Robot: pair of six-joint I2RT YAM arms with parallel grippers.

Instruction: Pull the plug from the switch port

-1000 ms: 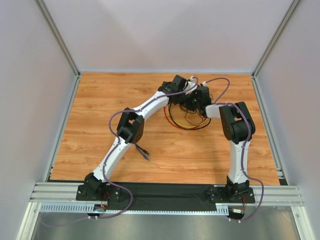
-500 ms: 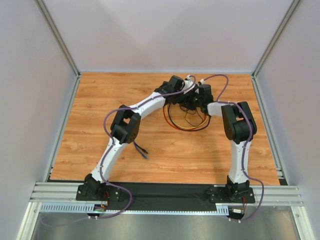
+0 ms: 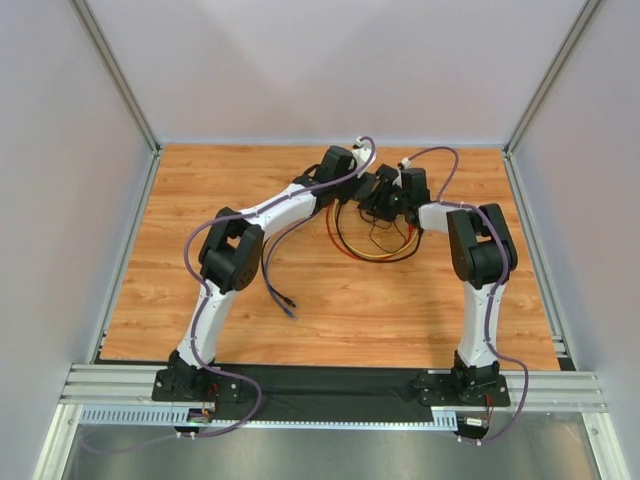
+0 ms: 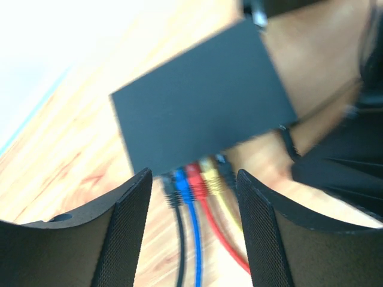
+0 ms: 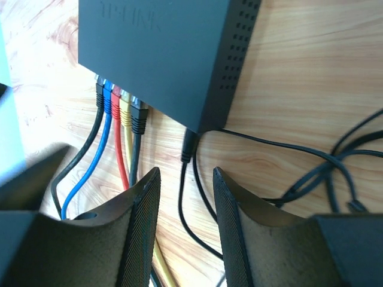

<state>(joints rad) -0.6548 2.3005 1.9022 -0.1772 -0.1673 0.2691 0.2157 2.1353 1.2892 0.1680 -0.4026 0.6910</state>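
Top external: wooden table [image 3: 200, 200] boxed by pale walls [image 3: 330, 70]. The left arm [image 3: 280, 210] and right arm [image 3: 480, 260] converge near the 12 o'clock edge, above a red-and-yellow cable loop [image 3: 365, 250]. Bare wood shows toward 9 and 6 o'clock.

Left wrist: the left claw [image 4: 192, 179] is spread, pinching nothing. The switch [image 4: 203, 107] lies flat at its 12 o'clock. Five plugs [image 4: 194, 179] (black, blue, red, yellow, black) are seated along the switch's 6 o'clock edge, level with the fingertips.

Right wrist: the right claw [image 5: 187, 173] stands partly parted, gripping nothing. The switch is at its 12 o'clock and the plugs at 10 o'clock. A black power lead [image 5: 187, 146] enters the switch's corner and runs between the fingers. The embossed lettering [image 5: 131, 18], right way up, appears to read TP-LINK.
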